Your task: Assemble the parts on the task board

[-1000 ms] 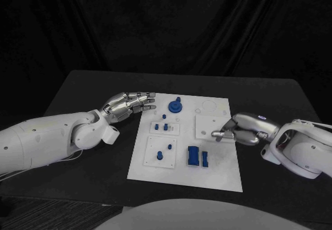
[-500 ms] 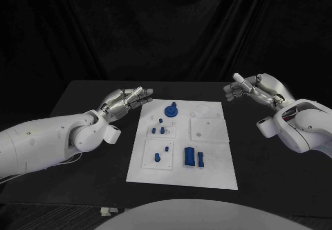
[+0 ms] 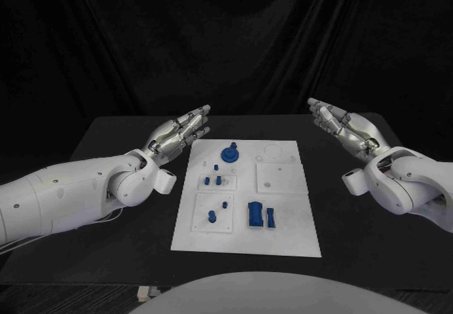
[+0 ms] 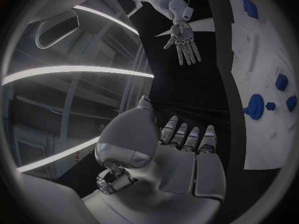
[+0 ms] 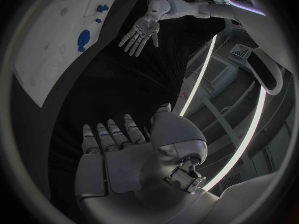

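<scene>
Black worktop (image 3: 113, 131), dark curtain behind. White board (image 3: 283, 229) lies flat mid-worktop, long side running away from the robot. On it: a round blue part with a knob (image 3: 230, 154) at the far end, pale ring outlines just beside it, two small blue pegs (image 3: 213, 179) standing on a raised white tile in the middle, two more small blue bits (image 3: 216, 215) on a near tile, two upright blue blocks (image 3: 260, 215) side by side near the front, and a plain white tile (image 3: 281, 178) on the right half. Nothing between hands and board; both are lifted well off it. Left hand (image 3: 177, 136) hangs above the worktop just off the board's far-left corner, palm facing inward, fingers (image 3: 196, 115) straight and spread, holding nothing. Right hand (image 3: 344, 128) mirrors it off the far-right corner, palm facing inward too, fingers extended and apart, released. Left wrist view confirms: own fingers (image 4: 187, 138) flat, right hand (image 4: 184, 41) across the gap splayed. Right wrist view same, left hand (image 5: 141, 34) splayed, board (image 5: 50, 55) to one side.
</scene>
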### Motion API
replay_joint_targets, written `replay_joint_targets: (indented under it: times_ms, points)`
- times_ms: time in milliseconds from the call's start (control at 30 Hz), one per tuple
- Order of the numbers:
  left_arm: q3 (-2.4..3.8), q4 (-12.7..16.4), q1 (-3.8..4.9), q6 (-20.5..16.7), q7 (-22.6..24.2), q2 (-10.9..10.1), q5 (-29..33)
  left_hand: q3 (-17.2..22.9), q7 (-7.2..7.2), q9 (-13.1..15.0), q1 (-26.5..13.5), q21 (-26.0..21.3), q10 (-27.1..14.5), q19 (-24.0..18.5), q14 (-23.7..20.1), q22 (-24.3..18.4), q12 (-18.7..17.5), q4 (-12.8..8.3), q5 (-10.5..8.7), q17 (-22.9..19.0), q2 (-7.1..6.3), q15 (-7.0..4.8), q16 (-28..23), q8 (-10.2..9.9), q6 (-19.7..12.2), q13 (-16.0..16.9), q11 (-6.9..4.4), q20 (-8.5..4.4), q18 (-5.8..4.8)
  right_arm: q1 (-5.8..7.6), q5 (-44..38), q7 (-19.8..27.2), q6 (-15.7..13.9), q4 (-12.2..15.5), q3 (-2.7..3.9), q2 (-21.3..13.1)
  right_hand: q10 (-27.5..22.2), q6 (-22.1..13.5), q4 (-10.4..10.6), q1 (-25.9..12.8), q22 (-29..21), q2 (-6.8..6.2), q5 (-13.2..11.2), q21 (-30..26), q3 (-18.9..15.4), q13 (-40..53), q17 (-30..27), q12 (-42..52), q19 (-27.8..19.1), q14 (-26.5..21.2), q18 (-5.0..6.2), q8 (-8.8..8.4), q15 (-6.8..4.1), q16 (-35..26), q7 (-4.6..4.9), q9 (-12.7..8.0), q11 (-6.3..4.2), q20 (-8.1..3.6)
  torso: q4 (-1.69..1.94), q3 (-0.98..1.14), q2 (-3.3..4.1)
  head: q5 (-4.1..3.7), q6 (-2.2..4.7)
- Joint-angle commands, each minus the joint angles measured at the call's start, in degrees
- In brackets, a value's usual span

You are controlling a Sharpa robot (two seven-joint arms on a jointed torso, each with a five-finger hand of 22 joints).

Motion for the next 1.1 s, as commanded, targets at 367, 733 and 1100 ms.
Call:
replay_joint_targets:
  times_ms: [367,733,1100]
  points:
    - [0.25,-0.48,-0.42,-0.81,-0.15,0.99,0.17,5.86,0.75,-1.67,-25.21,-0.73,-1.37,-0.56,-0.31,-1.32,-6.74,-6.03,-4.8,-0.06,-4.31,-5.43,-0.2,-1.77,-6.09,-1.19,-1.11,-4.96,-2.81,-1.1,1.71,0.93,1.32,-0.62,0.43,0.83,-6.43,-10.08,-10.75,-32.14,-2.27,-9.27,-4.54,-0.81,15.92,-3.85,-1.46,-6.65,-1.51,-4.43,-8.31,-1.92,-10.26,-2.42,2.57,-1.86,-8.72,-9.98,0.01,-0.02,-0.15,-0.27,0.46]
    - [4.04,2.29,-2.2,-14.47,-2.88,2.16,2.84,9.74,0.75,-1.67,-41.0,-0.73,-1.37,-0.56,-0.31,-1.32,-6.74,-9.91,-8.27,-0.06,-7.09,-5.43,-0.2,-1.77,-9.0,-1.19,-1.11,-8.07,-4.41,-5.69,15.2,1.27,-11.89,-1.69,6.94,8.96,-6.43,-14.97,-16.67,-51.09,-2.27,-15.5,-4.54,-0.81,24.74,-3.85,-1.46,-6.65,-1.51,-4.43,-8.31,-1.92,-10.26,-2.42,2.57,-1.86,-8.72,-15.6,0.11,-0.14,-1.39,-1.23,7.29]
    - [9.65,6.39,-4.84,-34.69,-6.92,3.89,6.77,16.1,0.75,-1.67,-50.58,-0.73,-1.37,-0.56,-0.31,-1.32,-6.74,-12.27,-14.09,-0.06,-11.89,-5.43,-0.2,-1.77,-14.14,-1.19,-1.11,-13.66,-9.33,-9.16,25.38,1.52,-21.85,-2.51,11.86,15.08,-6.43,-14.97,-16.67,-51.09,-2.27,-15.5,-4.54,-0.81,24.74,-3.85,-1.46,-6.65,-1.51,-4.43,-8.31,-1.92,-10.26,-2.42,2.57,-1.86,-8.72,-15.6,0.21,-0.27,-2.74,-2.27,14.7]
